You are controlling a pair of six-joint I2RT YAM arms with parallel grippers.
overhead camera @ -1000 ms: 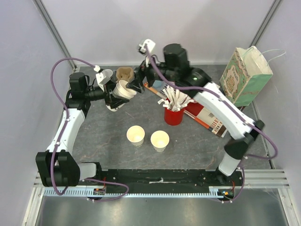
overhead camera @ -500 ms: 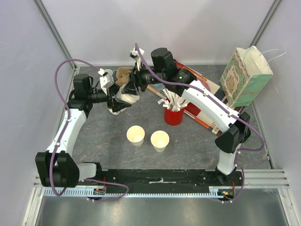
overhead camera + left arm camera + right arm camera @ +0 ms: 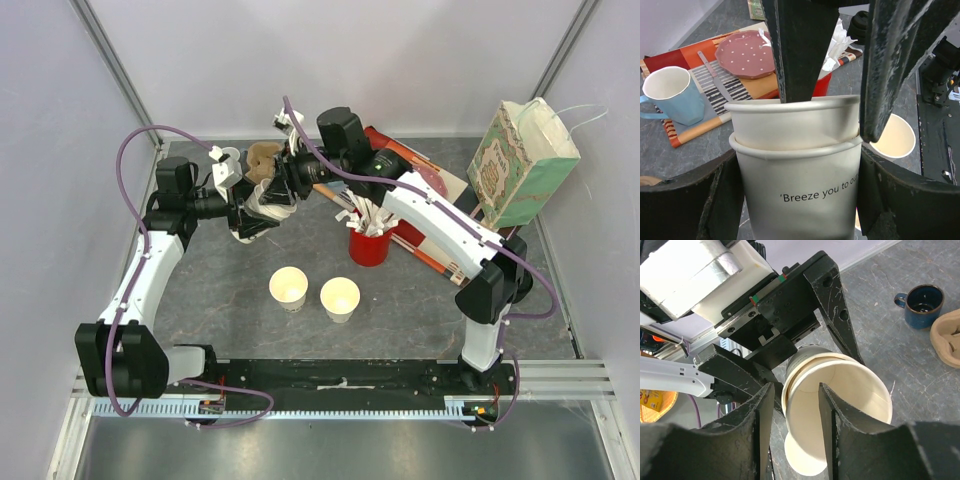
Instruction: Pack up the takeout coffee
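Pale lilac walls (image 3: 400, 60) with grey metal posts close in a dark, stone-grey desk (image 3: 220, 300). The left arm (image 3: 150, 260) runs up the left edge and the right arm (image 3: 440, 225) reaches diagonally from the near right corner toward the far left. A green patterned paper bag (image 3: 520, 160) stands at the far right corner, with a striped placemat (image 3: 445, 255) beside it carrying a pink dotted plate (image 3: 745, 52). A brown pulp carrier (image 3: 265, 157) sits at the far edge, and a red cup of stirrers (image 3: 368, 243) stands mid-desk. Two loose paper cups (image 3: 288, 287), open and lidless, stand toward the near edge. The nested paper cups (image 3: 800, 185), lettered on the side, are held above the far left part of the desk. The left gripper (image 3: 255, 210) clasps them with wide jaws. The right gripper (image 3: 796, 390) straddles the wall of the inner cup (image 3: 790, 125), one finger inside and one outside; I cannot tell if it is pinching. A light blue mug (image 3: 672, 95) and a dark blue mug (image 3: 924, 302) are also on the desk. A second earlier the right gripper stood apart from the cups with wider jaws, and its elbow was nearer the right edge. Everything else has stayed put.
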